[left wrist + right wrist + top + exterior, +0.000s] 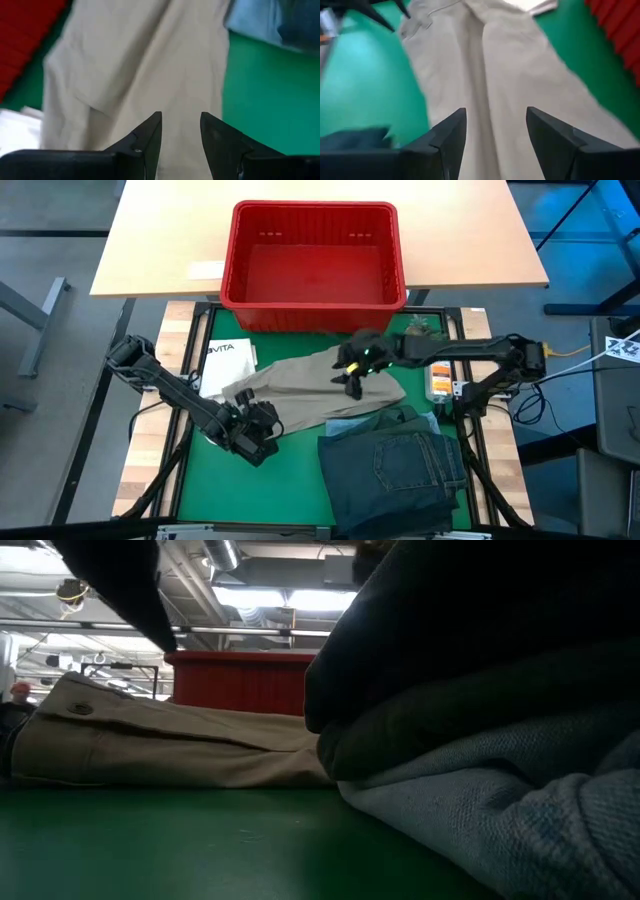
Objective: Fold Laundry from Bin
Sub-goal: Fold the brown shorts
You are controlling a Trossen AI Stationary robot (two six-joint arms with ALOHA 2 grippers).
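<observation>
A khaki-beige garment [320,385] lies flat across the green mat, in front of the red bin [315,310]; it also fills the low view's left [170,745]. My left gripper [262,420] stands open over the garment's left end [150,60], with nothing between its fingers [181,120]. My right gripper [352,380] hovers open over the garment's right part [510,65], fingers apart [496,117]. A folded stack of denim jeans and dark pieces [395,470] rests on the mat at the near right [480,690]. The bin's floor shows bare.
A white tote bag [225,365] lies at the mat's far left, partly under the khaki garment. A small orange item [438,380] sits by the right arm. The bin stands on a wooden table [160,250] beyond the mat. Bare green mat [250,490] shows at the near left.
</observation>
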